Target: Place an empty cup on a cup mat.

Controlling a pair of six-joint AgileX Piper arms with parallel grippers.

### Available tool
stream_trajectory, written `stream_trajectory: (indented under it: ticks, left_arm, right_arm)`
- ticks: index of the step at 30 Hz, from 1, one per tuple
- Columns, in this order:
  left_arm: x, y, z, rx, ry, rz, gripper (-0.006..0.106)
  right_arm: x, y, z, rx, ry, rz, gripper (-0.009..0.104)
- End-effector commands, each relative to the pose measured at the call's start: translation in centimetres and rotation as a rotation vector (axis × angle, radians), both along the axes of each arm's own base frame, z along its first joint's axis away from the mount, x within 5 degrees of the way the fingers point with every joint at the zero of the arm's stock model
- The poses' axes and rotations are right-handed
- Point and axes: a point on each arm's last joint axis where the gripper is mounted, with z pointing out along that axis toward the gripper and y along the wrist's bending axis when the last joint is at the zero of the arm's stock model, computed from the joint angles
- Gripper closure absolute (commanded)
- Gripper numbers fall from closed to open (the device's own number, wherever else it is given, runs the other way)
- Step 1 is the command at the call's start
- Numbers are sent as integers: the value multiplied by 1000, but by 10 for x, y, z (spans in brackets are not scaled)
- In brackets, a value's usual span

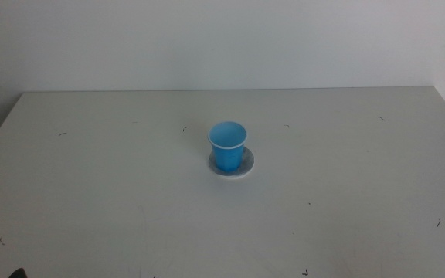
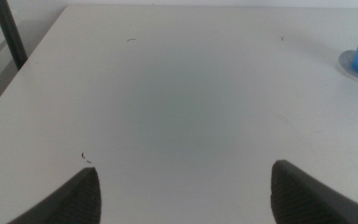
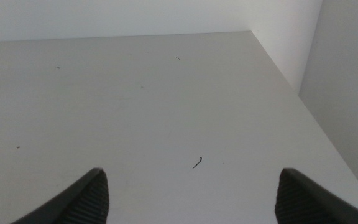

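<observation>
Standing wide apart, jaws of the left gripper (image 2: 185, 190) and right gripper (image 3: 191, 193) hold nothing, both hovering over bare surface (image 1: 91, 193), well apart from the task items. Cup (image 1: 228, 145): upright at centre on the cup mat (image 1: 246, 165), mouth up, long axis vertical, set slightly toward the mat's left edge. Risk, judged: a returning arm could knock the light cup over.

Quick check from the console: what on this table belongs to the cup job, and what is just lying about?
Job:
cup, upright on the mat
mat, under the cup
left gripper, open, apart from the cup
right gripper, open, over bare table

Lying about:
table, with small dark specks
dark pole beyond the table edge
</observation>
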Motion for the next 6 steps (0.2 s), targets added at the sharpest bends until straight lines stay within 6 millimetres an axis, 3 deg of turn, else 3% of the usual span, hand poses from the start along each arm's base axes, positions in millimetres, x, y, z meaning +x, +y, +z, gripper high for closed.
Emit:
stream_trajectory:
  ticks: [1,6]
  left_arm:
    - [1,0,9,-16,-84,0,-5]
    - [1,0,9,-16,-84,0,-5]
  right_arm:
    - [0,0,9,-41,-96,6,24]
    - [-1,-1,10,-62,-95,5,24]
